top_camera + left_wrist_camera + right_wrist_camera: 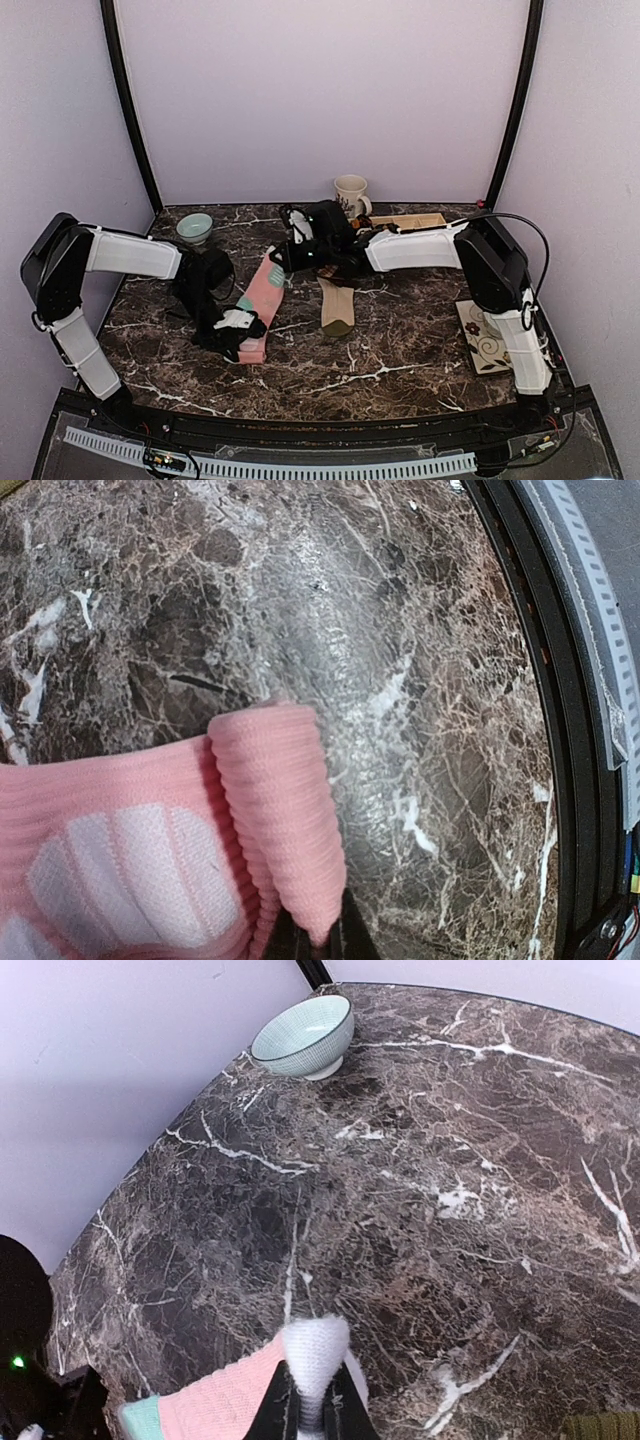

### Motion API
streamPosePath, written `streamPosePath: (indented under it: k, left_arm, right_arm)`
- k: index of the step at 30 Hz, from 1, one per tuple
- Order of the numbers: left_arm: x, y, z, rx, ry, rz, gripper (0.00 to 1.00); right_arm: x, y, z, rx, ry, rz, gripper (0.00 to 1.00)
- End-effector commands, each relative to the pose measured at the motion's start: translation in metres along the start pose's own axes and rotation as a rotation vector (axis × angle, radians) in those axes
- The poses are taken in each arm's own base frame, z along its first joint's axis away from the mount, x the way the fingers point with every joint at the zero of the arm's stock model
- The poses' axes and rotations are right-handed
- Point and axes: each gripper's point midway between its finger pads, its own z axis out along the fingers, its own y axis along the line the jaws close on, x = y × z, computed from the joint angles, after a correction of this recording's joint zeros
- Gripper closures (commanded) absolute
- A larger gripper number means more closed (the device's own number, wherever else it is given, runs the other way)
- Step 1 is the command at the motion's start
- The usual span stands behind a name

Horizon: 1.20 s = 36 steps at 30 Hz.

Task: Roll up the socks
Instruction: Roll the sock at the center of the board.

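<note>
Pinching the pink sock point(262, 292) at opposite ends, the left gripper point(318, 942) clamped its ribbed cuff and the right gripper point(310, 1410) its white toe. It was stretched with its toe end lifted off the table point(420, 350), near the tan sock point(337, 305). Rolling neatly likely needed even tension and a flat first fold.

Left arm point(130, 255) and right arm point(415, 248) are both showing white link covers between bulky black joint housings, matte finish. A thin black cable point(541, 233) is looping off the right arm's elbow housing; a green indicator light point(313, 254) is glowing near its wrist.
</note>
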Motion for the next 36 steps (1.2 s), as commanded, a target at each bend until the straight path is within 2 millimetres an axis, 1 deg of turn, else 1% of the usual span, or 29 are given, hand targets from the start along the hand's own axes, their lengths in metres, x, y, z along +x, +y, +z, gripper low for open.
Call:
streamPosePath:
  k: [1, 2, 3, 4, 5, 7, 9, 10, 11, 14, 15, 16, 18, 22, 23, 24, 26, 27, 28, 29, 30, 31, 33, 34, 35, 36]
  left_arm:
    - [0.012, 0.002, 0.005, 0.007, 0.059, 0.0, 1.0]
    - [0.012, 0.001, 0.005, 0.01, 0.06, 0.0, 1.0]
    - [0.012, 0.001, 0.005, 0.013, 0.062, 0.003, 1.0]
    - [0.012, 0.0, 0.005, 0.016, 0.063, 0.004, 1.0]
    - [0.012, 0.0, 0.005, 0.015, 0.062, 0.005, 1.0]
    - [0.011, 0.0, 0.005, 0.016, 0.063, 0.005, 1.0]
    - [0.01, 0.0, 0.005, 0.018, 0.061, 0.004, 1.0]
    - [0.011, 0.0, 0.005, 0.02, 0.062, 0.003, 1.0]
    - [0.011, 0.0, 0.005, 0.02, 0.061, 0.001, 1.0]
    - [0.011, 0.0, 0.005, 0.019, 0.062, 0.002, 1.0]
    - [0.011, 0.0, 0.005, 0.019, 0.062, 0.001, 1.0]
    - [0.011, 0.0, 0.005, 0.018, 0.062, 0.001, 1.0]
    - [0.01, 0.001, 0.005, 0.016, 0.06, 0.0, 1.0]
    - [0.009, 0.001, 0.005, 0.02, 0.058, -0.003, 1.0]
    - [0.009, 0.002, 0.005, 0.017, 0.058, 0.001, 1.0]
    - [0.009, 0.003, 0.005, 0.016, 0.059, 0.001, 1.0]
    - [0.009, 0.003, 0.005, 0.019, 0.061, 0.0, 1.0]
    - [0.009, 0.003, 0.004, 0.019, 0.061, 0.001, 1.0]
    - [0.009, 0.003, 0.005, 0.02, 0.062, 0.002, 1.0]
    - [0.009, 0.002, 0.005, 0.02, 0.062, 0.004, 1.0]
    - [0.009, 0.002, 0.005, 0.019, 0.062, 0.007, 1.0]
    - [0.009, 0.003, 0.005, 0.019, 0.063, 0.007, 1.0]
    - [0.009, 0.004, 0.004, 0.019, 0.061, 0.002, 1.0]
    - [0.009, 0.003, 0.004, 0.02, 0.06, 0.0, 1.0]
    - [0.008, 0.004, 0.004, 0.019, 0.059, 0.0, 1.0]
    - [0.008, 0.003, 0.004, 0.02, 0.059, 0.001, 1.0]
  right_arm:
    - [-0.012, -0.012, 0.003, 0.182, -0.016, -0.051, 0.99]
    - [-0.007, -0.015, 0.009, 0.2, 0.005, -0.053, 0.97]
    - [-0.002, -0.016, 0.016, 0.209, 0.027, -0.059, 0.88]
    - [0.002, -0.014, 0.022, 0.209, 0.046, -0.066, 0.73]
    - [0.007, -0.012, 0.028, 0.201, 0.066, -0.073, 0.64]
    - [0.011, -0.008, 0.031, 0.168, 0.084, -0.07, 0.53]
    - [0.008, -0.006, 0.027, 0.125, 0.071, -0.046, 0.33]
    - [0.0, -0.006, 0.022, 0.097, 0.043, -0.026, 0.05]
    - [-0.004, -0.007, 0.016, 0.068, 0.028, 0.003, 0.01]
    - [-0.014, -0.015, -0.006, 0.037, -0.001, 0.065, 0.01]
    - [-0.014, -0.023, -0.013, 0.053, 0.001, 0.079, 0.01]
    - [-0.008, -0.028, -0.018, 0.068, 0.011, 0.09, 0.01]
    - [-0.003, -0.03, -0.026, 0.084, 0.011, 0.094, 0.01]
    - [0.012, -0.038, -0.027, 0.111, 0.039, 0.099, 0.0]
    - [0.01, -0.038, -0.03, 0.107, 0.021, 0.101, 0.0]
    - [-0.004, -0.033, -0.036, 0.081, -0.049, 0.109, 0.01]
    - [-0.022, -0.04, -0.052, 0.089, -0.163, 0.203, 0.0]
    - [-0.03, -0.042, -0.059, 0.059, -0.198, 0.251, 0.0]
    - [-0.033, -0.038, -0.062, -0.03, -0.193, 0.291, 0.01]
    - [-0.035, -0.033, -0.062, -0.136, -0.178, 0.311, 0.0]
    - [-0.036, -0.034, -0.062, -0.202, -0.165, 0.342, 0.0]
    - [-0.038, -0.034, -0.061, -0.22, -0.16, 0.341, 0.0]
    - [-0.035, -0.037, -0.053, -0.114, -0.131, 0.266, 0.01]
    - [-0.035, -0.038, -0.052, -0.051, -0.125, 0.228, 0.03]
    - [-0.036, -0.038, -0.051, -0.026, -0.124, 0.212, 0.08]
    - [-0.039, -0.037, -0.051, -0.036, -0.128, 0.215, 0.2]
